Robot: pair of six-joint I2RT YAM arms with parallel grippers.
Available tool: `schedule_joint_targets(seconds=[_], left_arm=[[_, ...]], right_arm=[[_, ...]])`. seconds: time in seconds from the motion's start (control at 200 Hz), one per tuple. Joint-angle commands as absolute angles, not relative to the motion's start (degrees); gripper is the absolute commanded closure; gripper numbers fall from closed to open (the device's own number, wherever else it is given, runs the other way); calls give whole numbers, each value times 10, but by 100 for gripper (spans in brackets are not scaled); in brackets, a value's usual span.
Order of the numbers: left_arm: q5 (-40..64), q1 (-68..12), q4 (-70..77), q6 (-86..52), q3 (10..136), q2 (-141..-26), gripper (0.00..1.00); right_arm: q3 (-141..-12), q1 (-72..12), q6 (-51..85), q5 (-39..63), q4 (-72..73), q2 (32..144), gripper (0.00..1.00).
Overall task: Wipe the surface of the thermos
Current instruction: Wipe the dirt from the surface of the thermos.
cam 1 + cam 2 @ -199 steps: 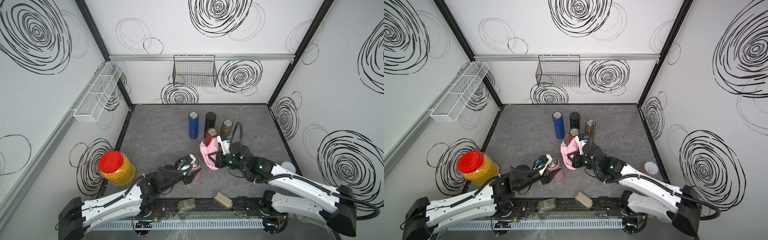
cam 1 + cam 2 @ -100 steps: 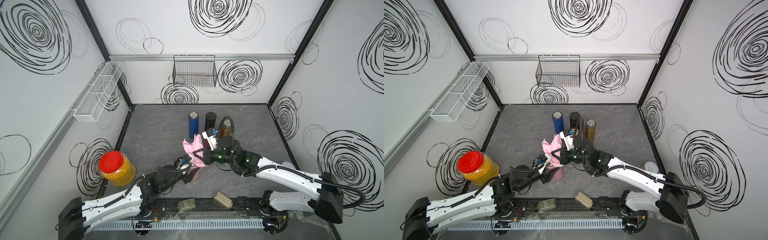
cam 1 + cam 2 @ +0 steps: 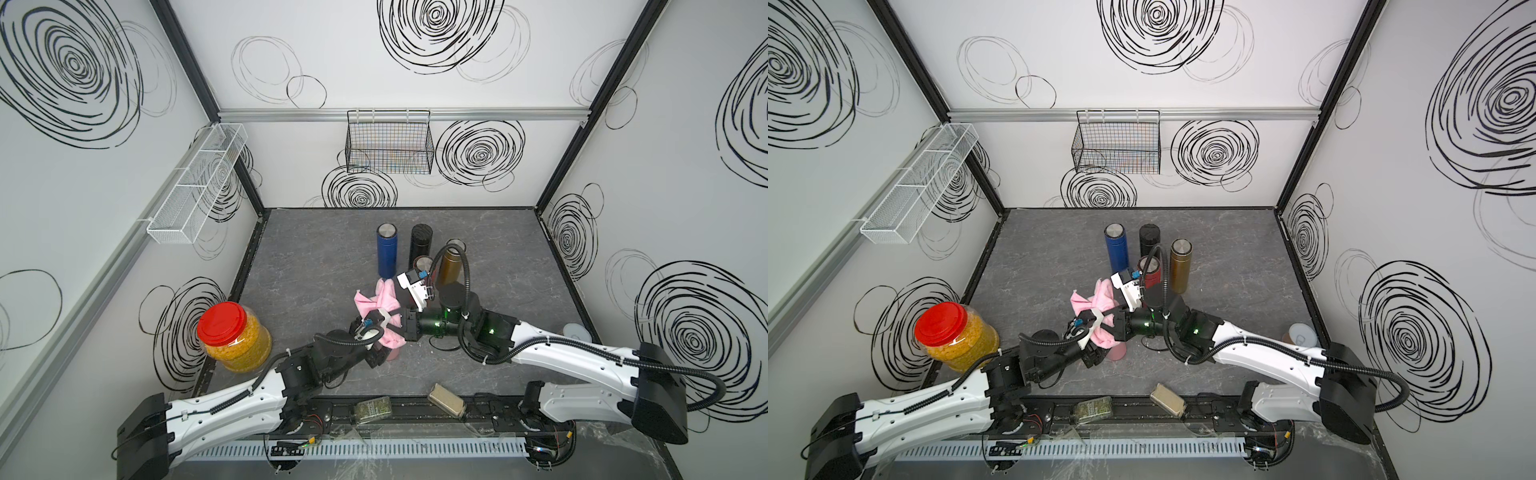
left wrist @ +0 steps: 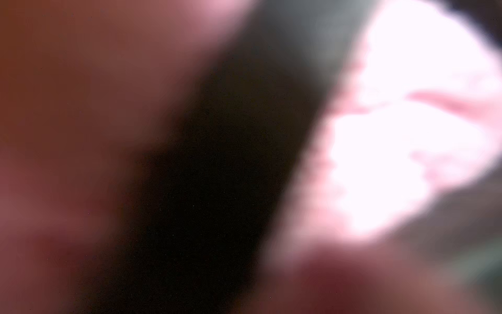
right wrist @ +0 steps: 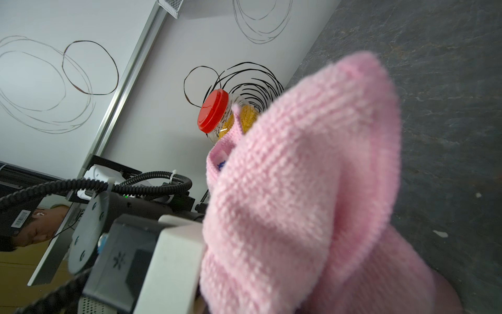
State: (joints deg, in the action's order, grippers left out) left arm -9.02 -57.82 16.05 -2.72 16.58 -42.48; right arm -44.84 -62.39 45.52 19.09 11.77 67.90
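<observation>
The left gripper is closed on the pink thermos, apparently bracing it upright on the bench. Just above it, the right gripper clamps the pink cloth, draped over the thermos for wiping.

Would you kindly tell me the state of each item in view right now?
pink thermos: gripped, top under cloth.
pink cloth: bunched, pressed on pink thermos.
left claw: shut on pink thermos.
right claw: shut on pink cloth.
blue thermos: upright, capped.
black thermos: upright, capped.
jar: upright, red lid on.
</observation>
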Motion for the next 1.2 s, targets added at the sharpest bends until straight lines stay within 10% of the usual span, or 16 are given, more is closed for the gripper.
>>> schedule_joint_targets(seconds=[0.0, 0.671, 1.196], left_arm=[[-104, -560, 204, -43, 175, -420, 100], [-95, -582, 211, -42, 186, -449, 100], [-245, -548, 212, -119, 187, -452, 100]], right_arm=[[-412, -640, 478, 200, 22, 639, 100], [-578, -591, 392, 186, -7, 805, 100], [-370, -600, 461, 62, -25, 507, 100]])
